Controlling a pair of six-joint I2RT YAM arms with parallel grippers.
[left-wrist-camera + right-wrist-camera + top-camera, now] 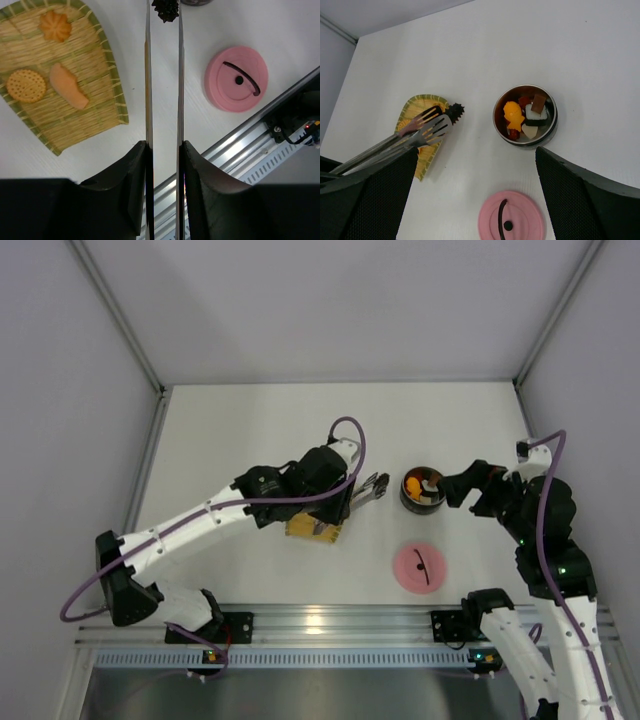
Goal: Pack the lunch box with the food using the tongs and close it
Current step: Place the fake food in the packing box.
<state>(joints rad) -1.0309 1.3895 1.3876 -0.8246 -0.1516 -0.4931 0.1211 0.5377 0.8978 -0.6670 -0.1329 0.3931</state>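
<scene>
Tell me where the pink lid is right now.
In the top view, the pink lid lies flat on the table, right of centre, on the near side of the steel pot and apart from it.

I can't read any writing, brand, number or sign anywhere; the pink lid (236,78) bears only a curved black mark and dot.

Bright even overhead light, soft faint shadows, glare on the metal rail (320,619), mostly sharp
</scene>
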